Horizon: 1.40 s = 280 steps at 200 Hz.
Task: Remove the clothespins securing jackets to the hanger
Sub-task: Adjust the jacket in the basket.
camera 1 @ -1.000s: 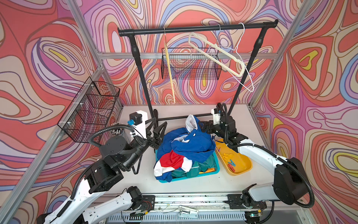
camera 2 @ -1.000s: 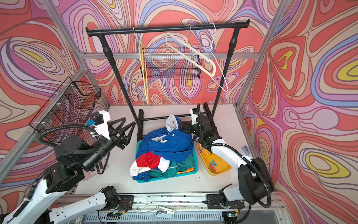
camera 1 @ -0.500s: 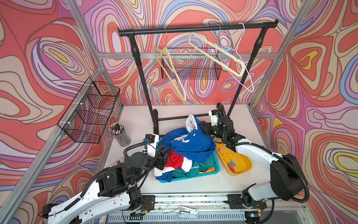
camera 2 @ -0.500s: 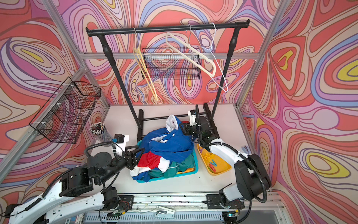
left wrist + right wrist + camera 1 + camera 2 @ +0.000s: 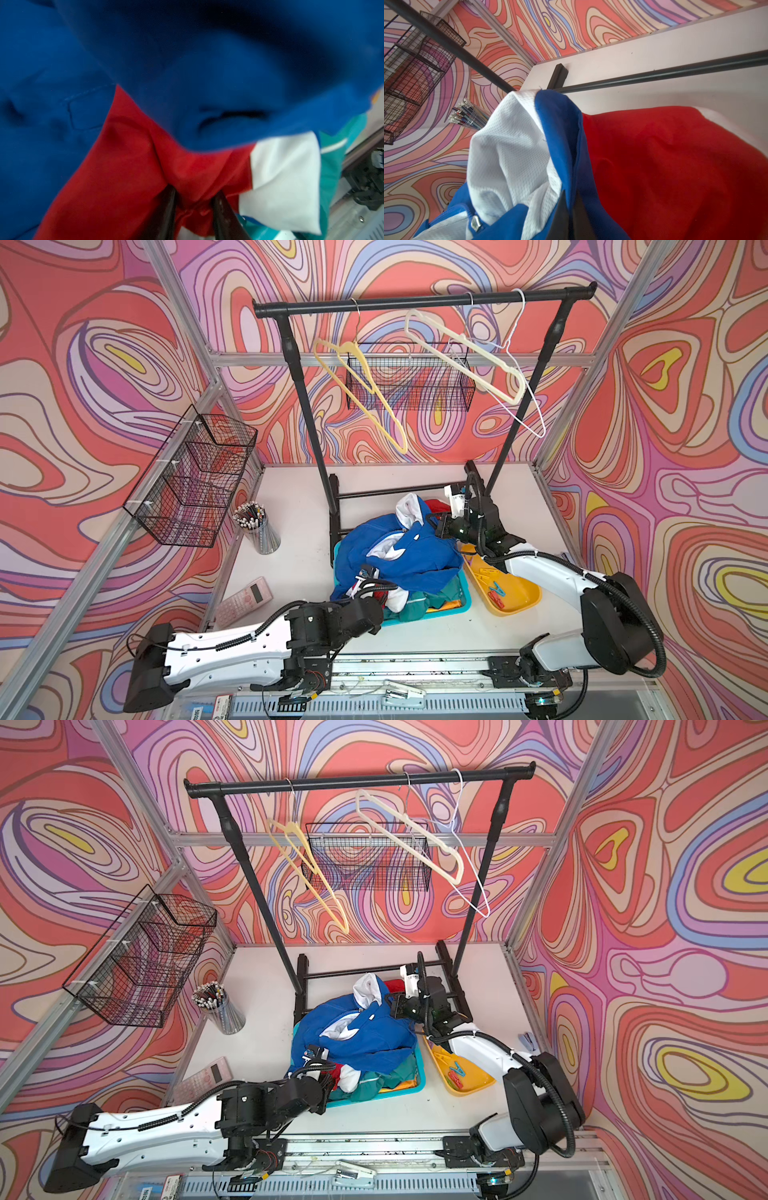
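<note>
Fabric of the jackets (image 5: 415, 556), heaped in the teal bin (image 5: 436, 615), looks limp and slippery; hems should grip best. At its near-left corner the left gripper (image 5: 195, 194) nips a red fold. At its far-right the right gripper (image 5: 571, 197) clamps a blue collar edge. The clothespins (image 5: 494, 589) lie just right of it.

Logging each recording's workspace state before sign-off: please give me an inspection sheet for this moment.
surface: white table, carrying rack, bin and tray.
job's things: jackets heaped in teal bin; clothespins in yellow tray; three hangers hang bare on the rack.
clutter: pencil cup, pink calculator.
grippers: left gripper pinches a red fold of the blue jacket; right gripper shut on its blue edge.
cables: black conduit looped at each wrist; no snag seen.
surroundings: patterned walls, two wire baskets.
</note>
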Motion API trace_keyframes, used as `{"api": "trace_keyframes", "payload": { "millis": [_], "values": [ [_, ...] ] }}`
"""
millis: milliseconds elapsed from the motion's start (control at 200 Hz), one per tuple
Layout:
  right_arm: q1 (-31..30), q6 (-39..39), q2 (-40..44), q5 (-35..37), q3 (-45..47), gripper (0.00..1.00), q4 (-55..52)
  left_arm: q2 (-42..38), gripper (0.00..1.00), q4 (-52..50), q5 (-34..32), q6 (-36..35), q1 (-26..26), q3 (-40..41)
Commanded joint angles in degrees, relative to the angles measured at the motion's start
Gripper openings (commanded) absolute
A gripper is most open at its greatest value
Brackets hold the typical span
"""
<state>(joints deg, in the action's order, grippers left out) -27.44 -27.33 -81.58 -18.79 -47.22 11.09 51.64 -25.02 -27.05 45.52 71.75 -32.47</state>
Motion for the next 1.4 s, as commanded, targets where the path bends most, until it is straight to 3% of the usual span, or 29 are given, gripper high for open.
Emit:
{"api": "trace_keyframes", "payload": {
  "millis": [0, 120, 280, 401, 581, 671, 851, 941, 1157, 1397],
  "values": [
    [-5.4, -1.6, 2.0, 2.6, 1.5, 0.00, -1.0, 1.7, 0.28, 4.5, -0.9, -0.1, -5.5, 2.4],
    [-11.1, -3.6, 2.5, 9.9, 3.6, 0.00, -2.4, 3.7, 0.22, 13.1, 3.7, -4.5, -11.3, 6.5],
    [-16.6, -5.8, 3.1, 17.1, 5.3, 0.00, -3.7, 8.5, 0.17, 15.4, 5.1, -6.9, -11.7, 6.1],
    [-16.8, -4.2, 6.1, 22.7, 5.1, 0.00, -6.9, 8.2, 0.15, 14.6, 5.6, -5.9, -11.7, 7.5],
    [-16.8, 0.7, 11.1, 29.3, 1.7, 0.56, -13.2, -0.3, 0.25, 10.8, 5.1, -6.3, -11.7, 9.0],
    [-16.8, 2.5, 12.3, 31.0, 0.6, 0.68, -14.0, -5.3, 0.49, 8.1, 5.2, -7.6, -11.6, 8.1],
    [-16.4, 5.3, 14.1, 35.4, -1.5, 0.79, -17.3, -9.9, 0.68, 5.2, 2.3, -8.9, -11.6, 6.7],
    [-13.6, 5.6, 15.8, 34.7, -1.5, 0.80, -17.6, -10.8, 0.71, 3.9, 0.8, -9.4, -11.6, 5.6],
    [-1.1, 4.0, 18.8, 25.2, 0.8, 0.83, -15.0, -12.6, 0.77, 2.2, -1.6, -10.9, -11.6, 3.6],
    [10.9, 0.3, 15.8, 15.4, 1.9, 0.88, -12.0, -15.3, 0.84, -1.8, -5.0, -11.9, -11.6, -0.6]
  ]
}}
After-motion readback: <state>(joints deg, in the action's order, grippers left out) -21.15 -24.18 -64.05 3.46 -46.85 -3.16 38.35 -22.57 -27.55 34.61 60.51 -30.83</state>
